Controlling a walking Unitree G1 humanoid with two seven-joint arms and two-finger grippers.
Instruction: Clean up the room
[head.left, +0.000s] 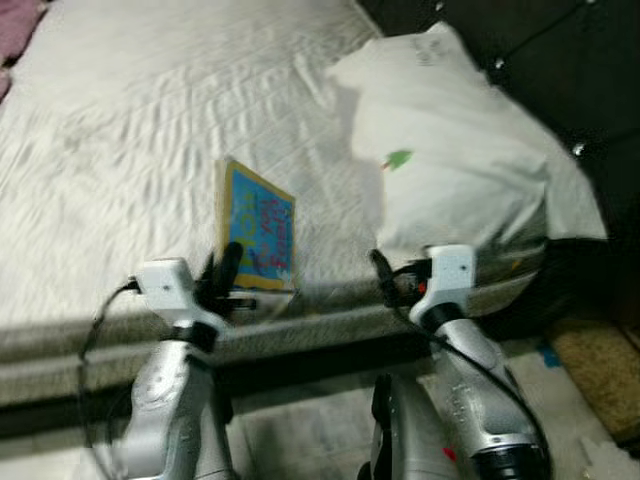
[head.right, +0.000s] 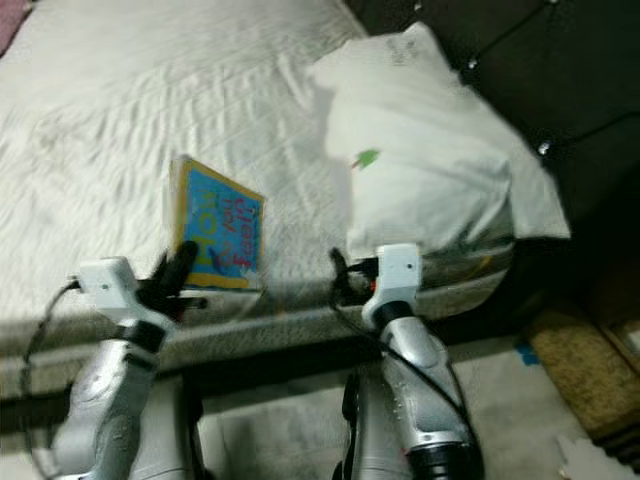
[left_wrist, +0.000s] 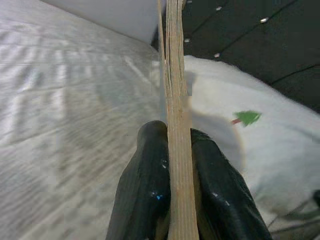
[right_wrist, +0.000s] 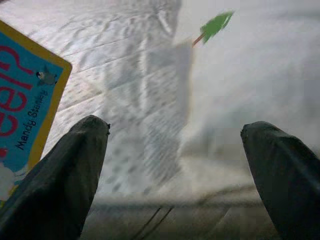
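Book-tidying is the job in hand, and the biggest thing in view is the bed (head.left: 120, 150), its pale quilted cover reaching to the near edge where the robot stands. At the head end lies a white pillow (head.left: 450, 150) with a small green mark on it, resting against a dark padded headboard (head.right: 560, 70). A brown rug (head.left: 600, 365) shows on the floor at the right.

Between the pillow and the open stretch of cover, the book (head.left: 257, 228) is held upright in the air near the bed's front edge, blue cover with a yellow border facing the robot's right. The left end effector (head.left: 228, 280) is clamped on it: in the left wrist view its two black fingers (left_wrist: 145, 185) press flat against both faces of the book, whose layered page edge runs up between them. The right end effector (right_wrist: 175, 165) hangs near the bed's edge just below the pillow with its fingers spread wide and nothing between them.

I judge the book to be a thick-paged board book: stiff, light and not fragile, so it should not sag when lifted by one edge. Its covers look glossy, so it could slip or pivot in a pinch taken low down. A hold well in from the corner, across the flat faces, seems safest for carrying it off the bed.
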